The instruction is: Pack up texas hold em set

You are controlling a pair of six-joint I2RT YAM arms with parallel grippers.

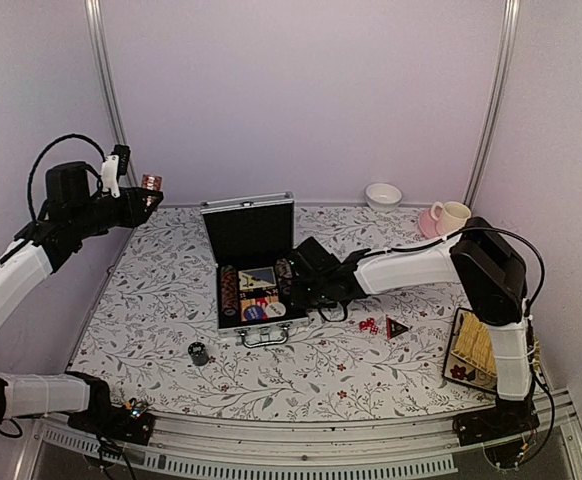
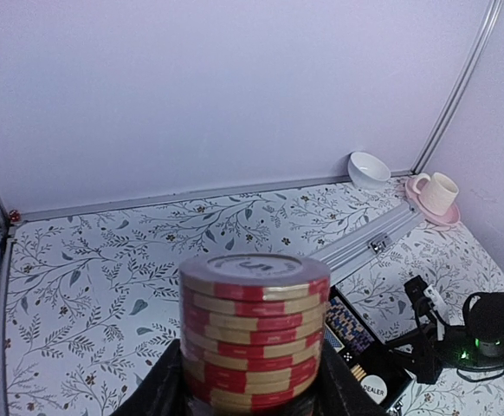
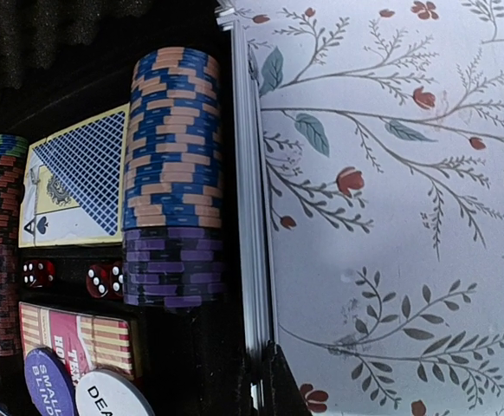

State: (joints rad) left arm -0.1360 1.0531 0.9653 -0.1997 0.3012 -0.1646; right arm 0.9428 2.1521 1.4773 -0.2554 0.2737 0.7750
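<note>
The silver briefcase [image 1: 251,240] lay open in the middle of the table [image 1: 151,330], with cards [image 3: 79,178] inside. Red dice [image 1: 368,325] and the triangular marker [image 1: 397,326] sat just right of it. The right gripper [image 1: 293,282] was closed at its right wall. The left gripper [image 1: 143,197], raised far left, clamped a red chip stack [image 2: 254,334].

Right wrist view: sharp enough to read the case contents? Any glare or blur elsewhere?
Right wrist view: the blue, tan and purple poker chip stack and the blue-backed playing cards are crisp, the black lining above falls into shadow; left wrist view: the red-and-cream poker chip stack looms close, slightly soft; top external view: even light, no glare on the open silver aluminium briefcase.
</note>
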